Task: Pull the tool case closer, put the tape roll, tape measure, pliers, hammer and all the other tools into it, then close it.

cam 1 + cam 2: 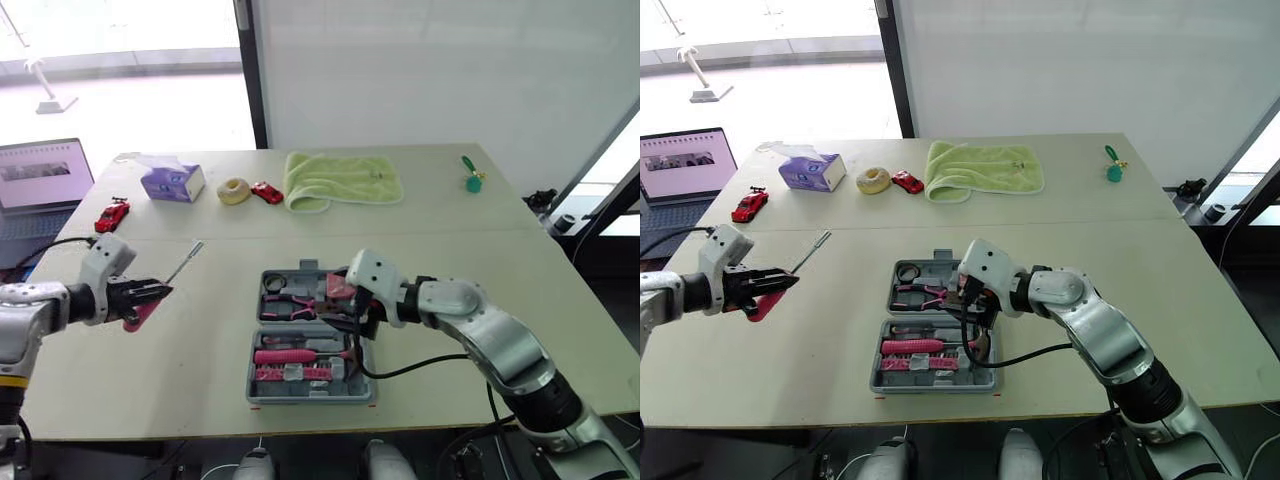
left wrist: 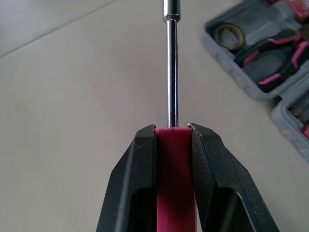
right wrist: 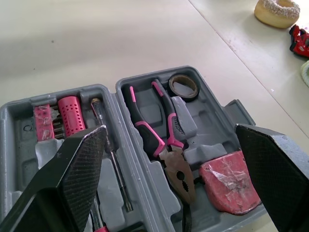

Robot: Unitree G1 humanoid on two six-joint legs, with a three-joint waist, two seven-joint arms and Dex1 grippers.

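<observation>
- The left tool (image 2: 173, 126) is clamped on the pink-handled driver (image 2: 172, 72), held above bare table (image 1: 200, 350) left of the tool case (image 1: 300, 395).
- The right tool (image 3: 169, 133) is held with its fingers apart over the open tool case, which lies near the table's front edge.

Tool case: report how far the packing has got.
Done: the grey plastic tool case lies open near the robot, with the pink-handled pliers, dark tape roll and pink tape measure inside. In hand: the left gripper is shut on a pink-handled steel-shaft driver above the table beside the case; the right gripper hovers open over it. Left: stow that driver, then close the case.
</observation>
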